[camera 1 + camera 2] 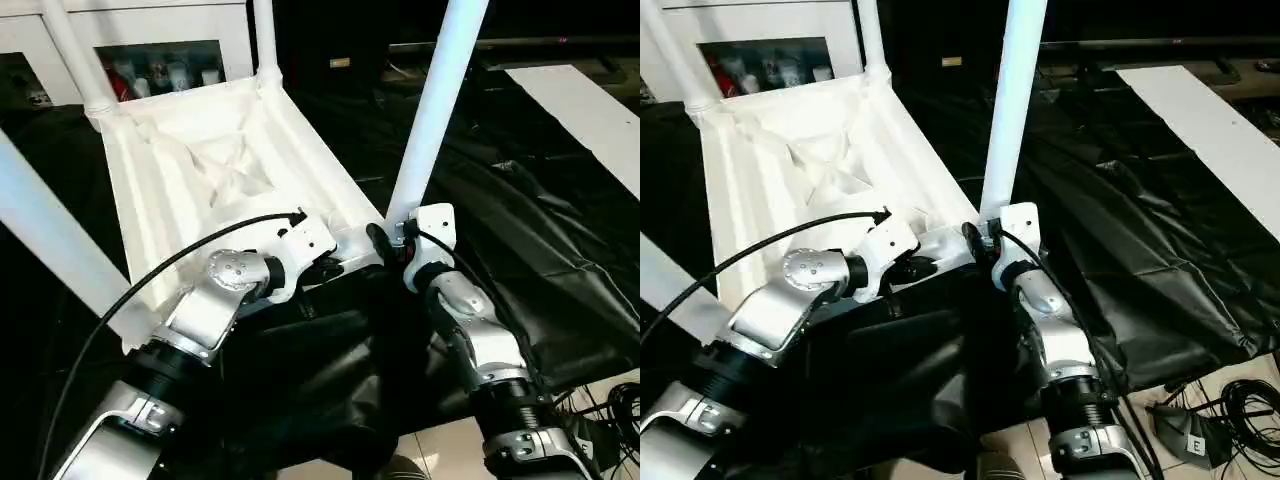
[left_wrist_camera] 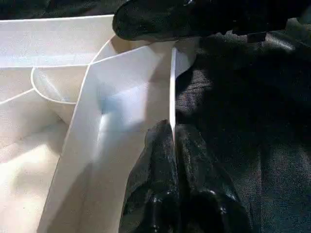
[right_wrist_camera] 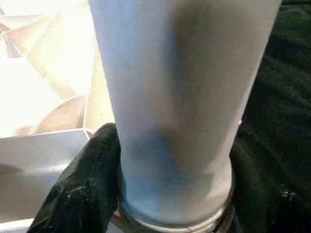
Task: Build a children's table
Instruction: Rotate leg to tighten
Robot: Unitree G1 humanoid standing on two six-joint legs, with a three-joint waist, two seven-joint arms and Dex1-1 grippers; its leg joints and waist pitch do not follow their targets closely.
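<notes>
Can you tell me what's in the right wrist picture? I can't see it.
A fat white table leg stands in the corner socket of the upside-down white tabletop. The right gripper is wrapped around the bottom of the leg, with one black finger pressed to its side. Black cloth lies behind.

Both our silver forearms reach forward and bend in toward each other. Our left gripper (image 2: 173,145) has its black fingers pinched together on the thin rim of the tabletop (image 1: 160,170). Our right gripper (image 1: 385,245) stands beside it, its fingers (image 3: 82,189) spread around the base of the near leg (image 1: 432,110).
</notes>
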